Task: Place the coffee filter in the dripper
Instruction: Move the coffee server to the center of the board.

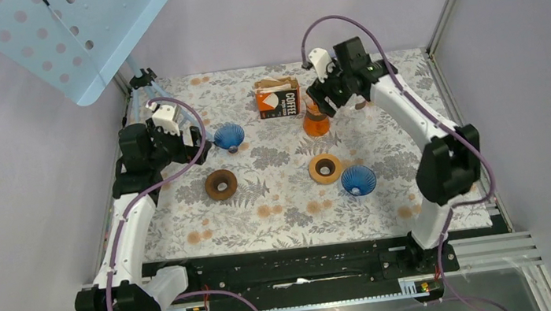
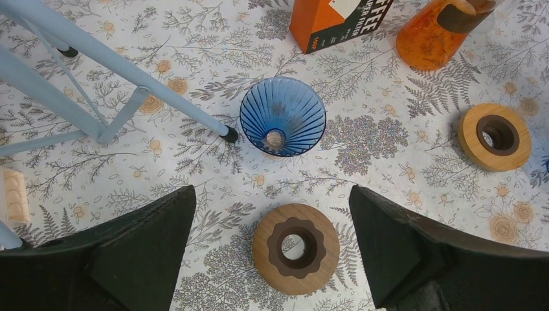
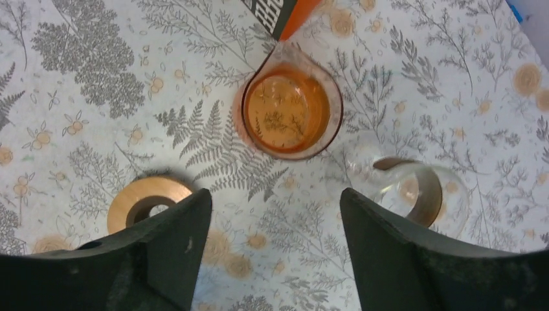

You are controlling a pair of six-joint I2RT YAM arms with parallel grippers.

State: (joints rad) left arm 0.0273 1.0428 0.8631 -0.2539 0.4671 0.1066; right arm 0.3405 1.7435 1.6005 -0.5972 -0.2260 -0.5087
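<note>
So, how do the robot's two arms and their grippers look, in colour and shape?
Both arms have white links with black joints: the left arm and the right arm. A purple cable loops along each. The left gripper and right gripper have broad black wedge-shaped fingers.

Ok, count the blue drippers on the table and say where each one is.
2. The left blue dripper lies behind the dark wooden ring; the right blue dripper sits just right of the light wooden ring. None looks hidden.
</note>
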